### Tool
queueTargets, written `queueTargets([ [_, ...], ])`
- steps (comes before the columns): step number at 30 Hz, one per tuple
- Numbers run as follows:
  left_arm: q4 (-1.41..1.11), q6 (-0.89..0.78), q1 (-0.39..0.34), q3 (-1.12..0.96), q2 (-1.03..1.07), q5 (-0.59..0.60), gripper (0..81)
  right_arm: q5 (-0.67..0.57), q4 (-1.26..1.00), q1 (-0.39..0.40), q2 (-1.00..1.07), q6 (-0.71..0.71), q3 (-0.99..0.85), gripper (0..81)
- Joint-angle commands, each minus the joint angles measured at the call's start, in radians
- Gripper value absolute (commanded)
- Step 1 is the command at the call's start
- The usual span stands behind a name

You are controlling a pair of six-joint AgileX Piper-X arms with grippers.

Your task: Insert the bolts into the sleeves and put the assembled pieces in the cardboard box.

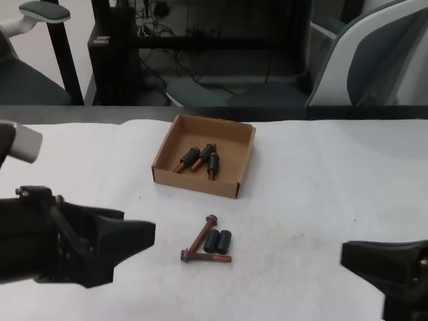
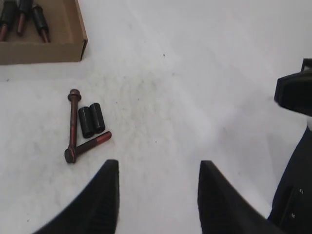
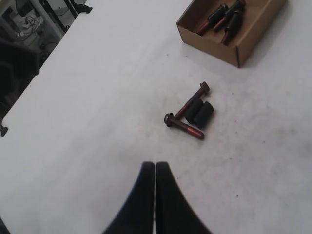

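Observation:
Two loose copper bolts (image 1: 200, 235) (image 3: 191, 101) lie crossed on the white bench, one (image 2: 73, 119) long-ways beside two black sleeves (image 1: 217, 241) (image 2: 91, 119) (image 3: 199, 113), the other (image 2: 87, 146) angled below them. The cardboard box (image 1: 194, 184) (image 3: 209, 48) farther back holds three assembled pieces (image 1: 198, 158) (image 3: 224, 14). My left gripper (image 1: 148, 235) (image 2: 158, 168) hovers open, near and to the left of the loose parts, with nothing between its fingers. My right gripper (image 1: 351, 256) (image 3: 155, 168) is shut and empty at the front right, well away from the parts.
White cloth (image 1: 321, 194) covers the bench, with bare room around the parts. The right arm's dark body (image 2: 292, 95) shows in the left wrist view. Chairs (image 1: 374, 60) and a black rack (image 1: 114, 47) stand beyond the bench's far edge.

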Motion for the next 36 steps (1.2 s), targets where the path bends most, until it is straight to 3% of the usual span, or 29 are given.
queueTargets([
  [1, -0.041, -0.016, -0.003, -0.002, -0.011, 0.007, 50.3, -0.039, -0.036, 0.001, 0.086, 0.009, -0.019, 3.1],
  [8, -0.046, -0.016, -0.003, -0.002, -0.011, 0.007, 50.3, -0.068, -0.036, 0.001, 0.356, 0.026, -0.134, 33.5],
  [15, -0.046, -0.016, -0.003, -0.002, -0.011, 0.007, 50.3, -0.202, -0.021, -0.006, 0.700, -0.025, -0.293, 35.4],
  [18, -0.046, -0.016, -0.003, -0.002, -0.011, 0.007, 50.3, -0.254, 0.044, -0.023, 0.849, -0.147, -0.395, 38.2],
  [23, -0.053, -0.016, -0.003, -0.002, -0.011, 0.068, 50.3, -0.253, 0.190, -0.039, 1.034, -0.478, -0.569, 69.2],
  [25, -0.055, -0.016, -0.003, -0.002, -0.011, 0.075, 50.3, -0.222, 0.221, -0.039, 1.079, -0.613, -0.623, 69.4],
  [30, -0.061, -0.009, 0.000, -0.002, -0.011, 0.075, 50.3, -0.194, 0.234, -0.039, 1.120, -0.997, -0.722, 60.2],
  [33, -0.078, -0.009, 0.000, -0.002, -0.011, 0.075, 50.3, -0.146, 0.234, -0.039, 1.120, -1.224, -0.751, 59.9],
  [36, -0.104, -0.009, 0.000, -0.002, -0.011, 0.075, 50.3, -0.124, 0.235, -0.039, 1.120, -1.365, -0.760, 59.9],
])
